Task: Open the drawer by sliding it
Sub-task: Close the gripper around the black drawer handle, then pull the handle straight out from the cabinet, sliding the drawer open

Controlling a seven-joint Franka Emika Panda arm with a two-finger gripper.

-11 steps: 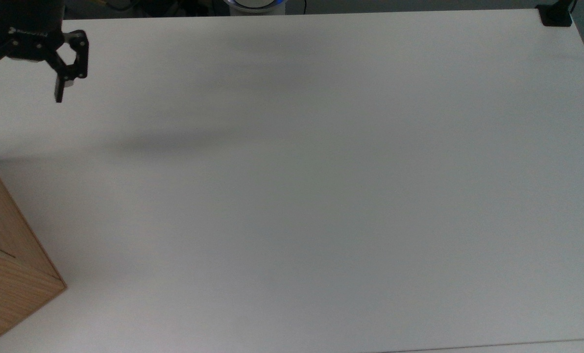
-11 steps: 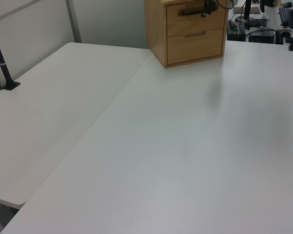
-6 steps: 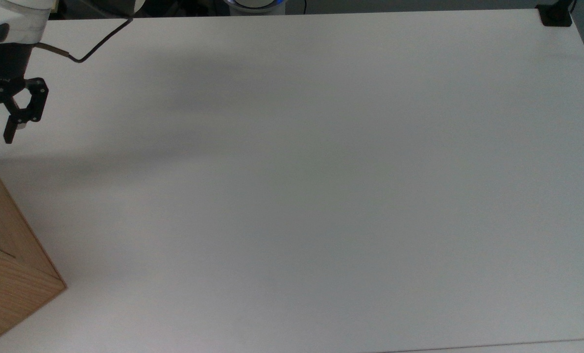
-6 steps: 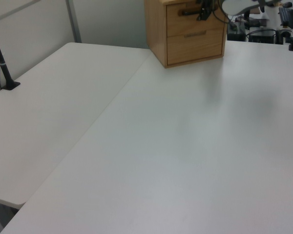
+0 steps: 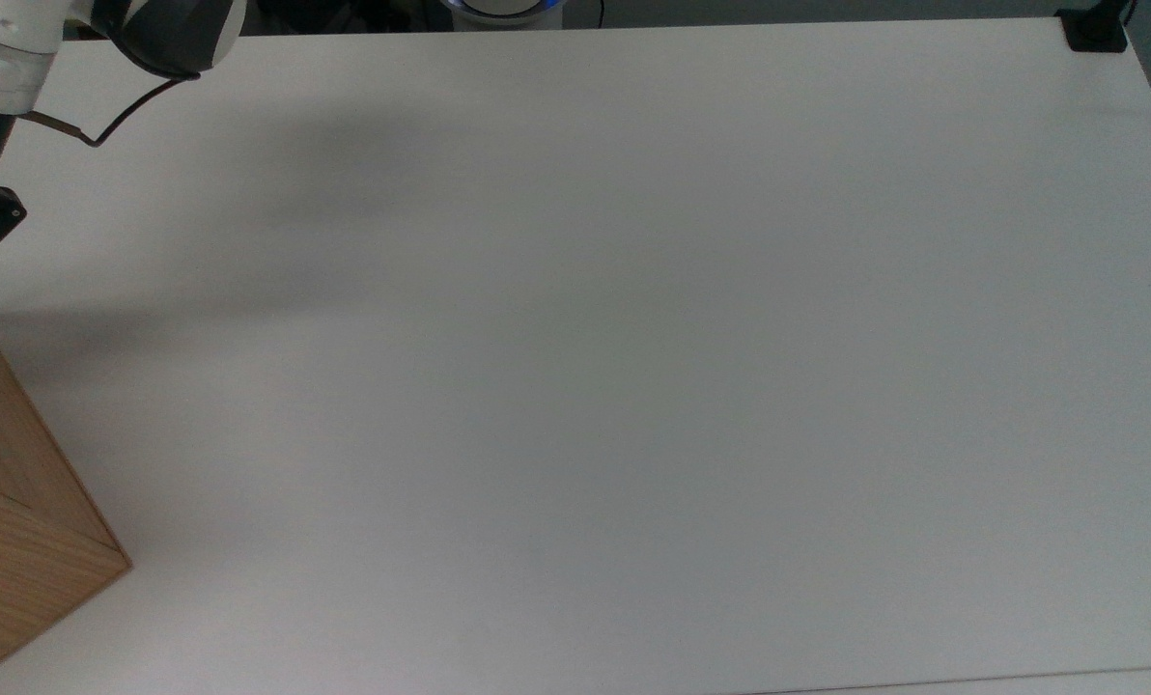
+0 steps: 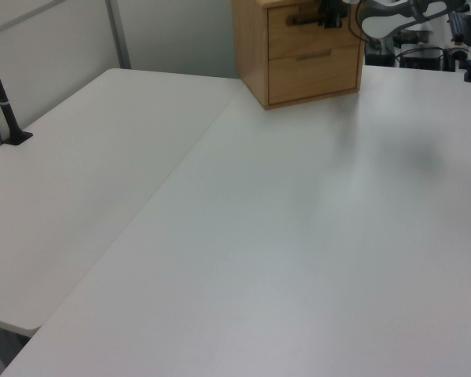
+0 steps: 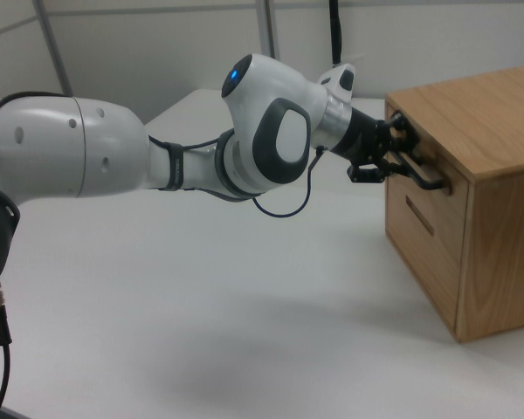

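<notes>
The cabinet [image 7: 472,201] stands at the far edge of the white surface [image 6: 298,236] in the left view; the drawer [image 7: 417,179] is its upper one, the front flush with the cabinet; the pincer [image 7: 400,155] is at the black handle [image 7: 424,175], the fingers around the bar, but I cannot tell if they press it; the arm [image 7: 157,161] reaches from the right view's left.

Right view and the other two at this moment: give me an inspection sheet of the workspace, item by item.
Surface: white table, bare.
Job's things: the drawer is the upper one in the wooden cabinet, looks closed; black handle on its front.
Clutter: nothing seen.
Claw: claw at the handle; grip state unclear.
Cables: dark cable looping under the arm's wrist.
Surroundings: black clamp mount at a table corner; grey partition wall behind the cabinet.
</notes>
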